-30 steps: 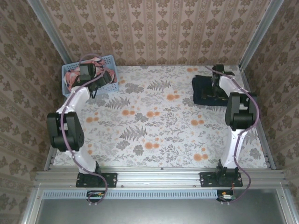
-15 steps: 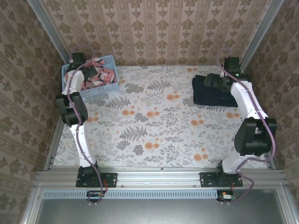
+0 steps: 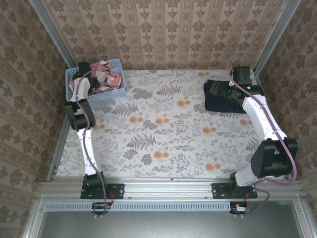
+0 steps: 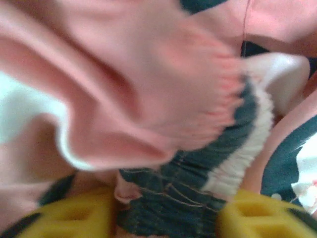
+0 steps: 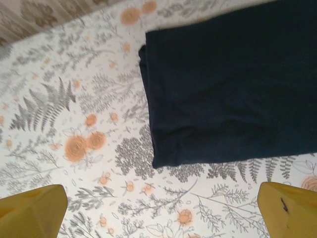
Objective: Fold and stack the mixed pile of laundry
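The left gripper, narrowed, pinches the coral-pink leaf-print garment straight beneath it; the right gripper stands wide above the dark navy garment.

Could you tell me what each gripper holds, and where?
Right gripper: nothing. Left gripper straddles the pink garment at its gathered edge; grip cannot be told.

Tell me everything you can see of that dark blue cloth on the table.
The plain dark navy garment is soft, matte fabric, folded into a flat, tidy rectangle with layered edges. It lies at the far right corner of the floral-print table, resting on it; the open right gripper hangs clear of it.
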`<state>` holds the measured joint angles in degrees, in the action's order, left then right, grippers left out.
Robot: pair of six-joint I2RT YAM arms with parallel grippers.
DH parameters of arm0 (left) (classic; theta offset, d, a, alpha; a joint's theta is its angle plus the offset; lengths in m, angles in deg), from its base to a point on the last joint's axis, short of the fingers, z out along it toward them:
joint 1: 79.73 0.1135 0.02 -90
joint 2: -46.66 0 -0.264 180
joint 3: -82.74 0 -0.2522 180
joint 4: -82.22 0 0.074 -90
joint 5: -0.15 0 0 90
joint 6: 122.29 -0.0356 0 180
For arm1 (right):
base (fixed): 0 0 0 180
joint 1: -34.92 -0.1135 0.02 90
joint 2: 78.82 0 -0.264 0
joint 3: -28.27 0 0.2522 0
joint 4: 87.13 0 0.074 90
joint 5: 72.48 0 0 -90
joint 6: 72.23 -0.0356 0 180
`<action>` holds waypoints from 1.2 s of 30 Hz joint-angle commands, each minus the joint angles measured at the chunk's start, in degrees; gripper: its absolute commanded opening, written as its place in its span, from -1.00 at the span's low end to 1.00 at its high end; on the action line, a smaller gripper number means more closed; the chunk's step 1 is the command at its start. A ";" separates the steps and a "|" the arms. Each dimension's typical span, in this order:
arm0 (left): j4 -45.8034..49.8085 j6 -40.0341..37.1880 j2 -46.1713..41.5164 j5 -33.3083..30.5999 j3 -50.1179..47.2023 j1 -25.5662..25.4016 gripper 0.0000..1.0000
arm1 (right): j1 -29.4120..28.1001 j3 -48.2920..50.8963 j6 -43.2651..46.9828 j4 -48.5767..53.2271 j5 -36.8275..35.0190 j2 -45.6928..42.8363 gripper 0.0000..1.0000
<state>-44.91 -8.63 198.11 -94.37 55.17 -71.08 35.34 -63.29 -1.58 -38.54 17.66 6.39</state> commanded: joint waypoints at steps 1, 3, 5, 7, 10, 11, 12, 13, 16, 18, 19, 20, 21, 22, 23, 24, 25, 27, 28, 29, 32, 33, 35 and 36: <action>-0.80 2.78 1.32 7.54 1.47 1.21 -1.00 | 0.11 -0.27 -1.31 -0.41 -1.64 -0.74 1.00; -2.49 4.54 0.42 10.68 1.35 1.64 -1.00 | 0.10 -0.41 -1.34 -0.38 -1.57 -0.77 1.00; -4.51 6.13 -1.52 13.62 1.29 1.73 -1.00 | 0.10 -0.41 -1.37 -0.67 -1.55 -0.94 1.00; -6.99 8.32 -4.19 17.32 0.77 1.73 -1.00 | 0.10 -0.28 -1.39 -0.81 -1.46 -1.02 1.00; -11.28 12.01 -9.60 23.56 -1.21 1.48 -1.00 | 0.10 0.07 -1.86 -1.44 -0.38 -1.09 1.00; -12.78 12.95 -11.81 25.41 -2.26 1.15 -1.00 | 0.15 0.19 -2.04 -1.65 -0.08 -0.93 1.00; -14.15 13.47 -13.89 26.53 -3.49 0.75 -1.00 | 0.10 0.40 -2.17 -1.82 0.20 -1.01 1.00; -15.94 13.82 -16.49 27.24 -5.37 0.23 -1.00 | 0.10 0.65 -2.31 -1.98 0.51 -0.98 1.00; -19.25 13.20 -23.66 27.15 -10.34 -1.21 -1.00 | 0.04 1.66 -2.47 -2.89 0.99 -1.09 1.00; -20.84 12.99 -27.70 27.23 -12.93 -2.03 -1.00 | 0.08 2.03 -2.46 -3.18 1.28 -1.14 1.00; -21.70 12.93 -29.70 27.56 -14.09 -2.57 -1.00 | 0.10 2.24 -2.51 -3.32 1.34 -1.12 1.00; -22.49 12.89 -31.64 28.04 -15.08 -3.19 -1.00 | 0.15 2.43 -2.59 -3.69 1.52 -1.19 1.00; -23.07 12.84 -33.33 28.51 -15.81 -3.89 -1.00 | 0.11 2.61 -2.89 -3.89 1.67 -1.30 1.00; -24.06 12.92 -35.22 29.32 -16.75 -4.83 -1.00 | 0.19 3.05 -3.05 -5.10 2.53 -1.58 1.00; -24.56 12.87 -36.98 30.22 -17.36 -6.07 -1.00 | 0.19 3.86 -3.03 -6.87 3.73 -2.14 1.00; -24.52 12.63 -38.23 30.87 -17.45 -7.23 -1.00 | 0.19 4.76 -3.14 -8.40 4.36 -2.83 1.00; -24.61 12.36 -39.65 31.88 -17.61 -8.88 -1.00 | 0.19 5.75 -3.70 -9.98 5.05 -3.70 1.00; -24.82 11.94 -42.11 33.86 -18.04 -12.45 -1.00 | 0.28 5.97 -4.12 -10.64 6.33 -4.68 1.00; -25.07 11.66 -43.19 34.93 -18.29 -14.78 -1.00 | 0.28 5.46 -3.84 -10.05 7.26 -4.94 1.00; -24.80 11.43 -44.09 35.41 -18.33 -17.41 -1.00 | 0.28 5.13 -3.53 -9.70 8.31 -5.06 1.00; -24.16 10.78 -45.45 37.32 -17.59 -25.36 -1.00 | 0.28 5.30 -3.22 -10.12 12.34 -7.87 0.95; -23.27 10.28 -45.63 37.47 -16.88 -27.63 -1.00 | 0.27 5.41 -3.14 -10.37 13.85 -8.68 0.92; -20.55 8.56 -45.89 36.95 -14.46 -32.61 -1.00 | 0.19 5.59 -3.15 -10.69 18.47 -10.79 0.87; -19.55 8.09 -46.03 36.34 -13.61 -34.26 -1.00 | 0.11 5.92 -3.07 -11.31 21.51 -11.91 0.85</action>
<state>-66.24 2.43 154.49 -60.20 38.03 -101.79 35.41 -57.72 -4.79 -47.24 30.07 -1.67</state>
